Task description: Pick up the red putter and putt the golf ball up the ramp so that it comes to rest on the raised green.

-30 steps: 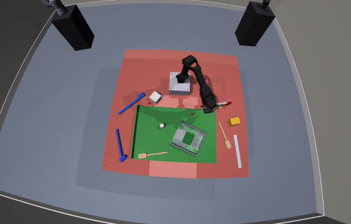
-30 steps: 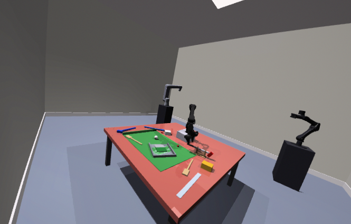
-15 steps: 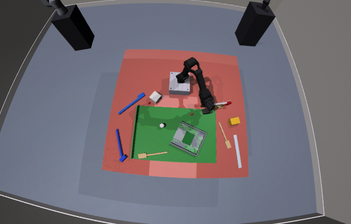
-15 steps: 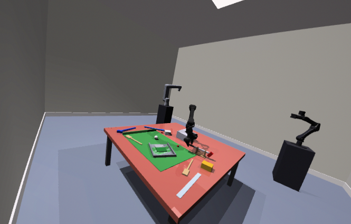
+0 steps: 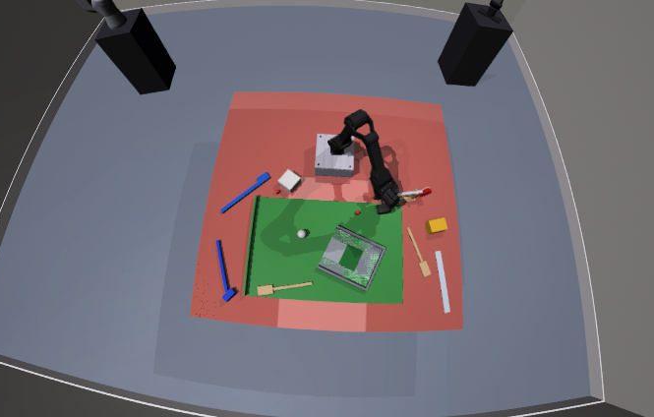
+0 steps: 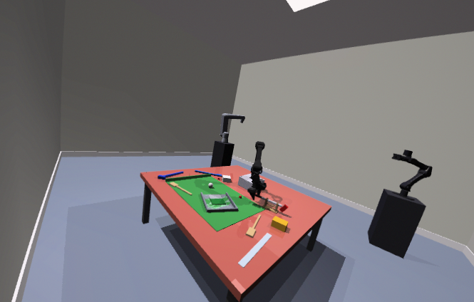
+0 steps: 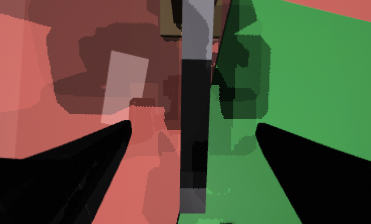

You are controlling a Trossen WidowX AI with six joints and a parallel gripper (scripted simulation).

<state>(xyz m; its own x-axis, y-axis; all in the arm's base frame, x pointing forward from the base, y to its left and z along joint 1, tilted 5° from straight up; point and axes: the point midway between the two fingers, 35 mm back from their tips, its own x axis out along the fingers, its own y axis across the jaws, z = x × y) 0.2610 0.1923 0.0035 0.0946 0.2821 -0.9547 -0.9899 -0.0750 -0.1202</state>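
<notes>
Worktop (image 5: 329,316): two blue putters (image 5: 245,192), two wooden putters (image 5: 283,287), one red putter (image 5: 415,193), one golf ball (image 5: 302,233). Red putter has a dark-and-grey shaft and red head, lying at 3 o'clock of the tool (image 5: 390,203). Wrist view alone shows its shaft (image 7: 195,115) between the spread, empty fingers.

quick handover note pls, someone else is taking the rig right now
Gripper: open, holding nothing, poised over the red putter's shaft, one finger on each side.
Red putter: lying on its small stand on the table, just off the mat's far right corner.
Golf ball: on the green mat, beside the ramp, not on the raised green.
Done: approach to the putter.
Left: grasp, lift, putt the ball up the ramp.
</notes>
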